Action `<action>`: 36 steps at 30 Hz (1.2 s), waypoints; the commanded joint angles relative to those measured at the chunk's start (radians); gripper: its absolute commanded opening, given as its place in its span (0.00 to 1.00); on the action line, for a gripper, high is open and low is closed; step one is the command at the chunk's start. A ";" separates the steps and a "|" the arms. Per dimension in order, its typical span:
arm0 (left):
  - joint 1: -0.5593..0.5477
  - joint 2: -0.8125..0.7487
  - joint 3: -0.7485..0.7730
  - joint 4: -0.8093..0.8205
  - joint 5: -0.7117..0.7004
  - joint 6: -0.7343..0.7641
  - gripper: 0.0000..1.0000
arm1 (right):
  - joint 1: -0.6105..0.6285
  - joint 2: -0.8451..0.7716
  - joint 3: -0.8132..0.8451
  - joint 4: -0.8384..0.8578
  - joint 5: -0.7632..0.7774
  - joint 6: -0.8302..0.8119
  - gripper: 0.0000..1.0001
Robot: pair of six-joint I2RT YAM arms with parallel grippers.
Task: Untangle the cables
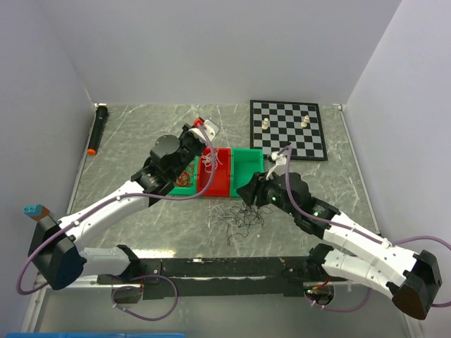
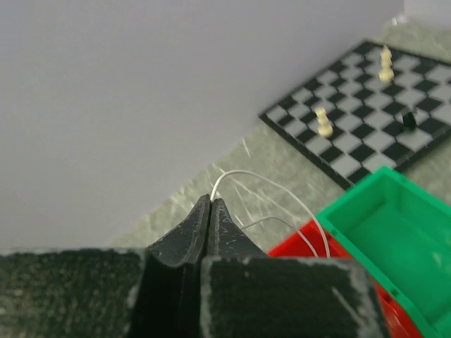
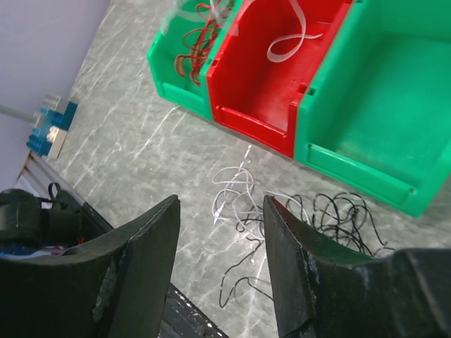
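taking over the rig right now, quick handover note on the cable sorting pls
Left gripper: shut on a white wire that trails down toward the red bin.
Right gripper: open, empty, above the loose pile.
Done: red-brown wires lie in the left green bin, white loops in the red bin. The right green bin looks empty.
Left: black wires tangled with a few white strands on the table in front of the bins.

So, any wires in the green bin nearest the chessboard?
No, the right wrist view shows that green bin bare inside.
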 commanded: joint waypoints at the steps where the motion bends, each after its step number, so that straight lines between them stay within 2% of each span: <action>1: 0.005 0.042 -0.047 -0.055 0.041 -0.095 0.01 | -0.020 -0.068 -0.031 -0.022 0.057 0.033 0.58; 8: 0.005 0.114 -0.119 0.003 0.014 -0.074 0.01 | -0.071 -0.106 -0.071 -0.019 0.022 0.050 0.60; 14: 0.007 0.209 -0.122 -0.015 0.030 -0.059 0.01 | -0.097 -0.108 -0.099 -0.001 -0.007 0.063 0.60; 18: 0.008 0.262 -0.134 0.029 0.035 -0.039 0.01 | -0.114 -0.119 -0.117 0.007 -0.007 0.070 0.58; 27: 0.010 0.410 -0.114 0.097 0.072 0.029 0.01 | -0.140 -0.132 -0.153 0.024 -0.069 0.089 0.58; 33: 0.022 0.500 -0.078 0.080 0.057 0.070 0.01 | -0.151 -0.152 -0.159 0.009 -0.078 0.083 0.58; 34: 0.030 0.494 -0.073 0.075 0.069 0.067 0.06 | -0.152 -0.152 -0.159 0.007 -0.083 0.080 0.58; 35: 0.034 0.482 -0.074 0.069 0.075 0.067 0.17 | -0.154 -0.148 -0.162 0.006 -0.087 0.078 0.58; 36: 0.034 0.468 -0.077 0.066 0.075 0.066 0.25 | -0.155 -0.143 -0.159 0.002 -0.090 0.075 0.58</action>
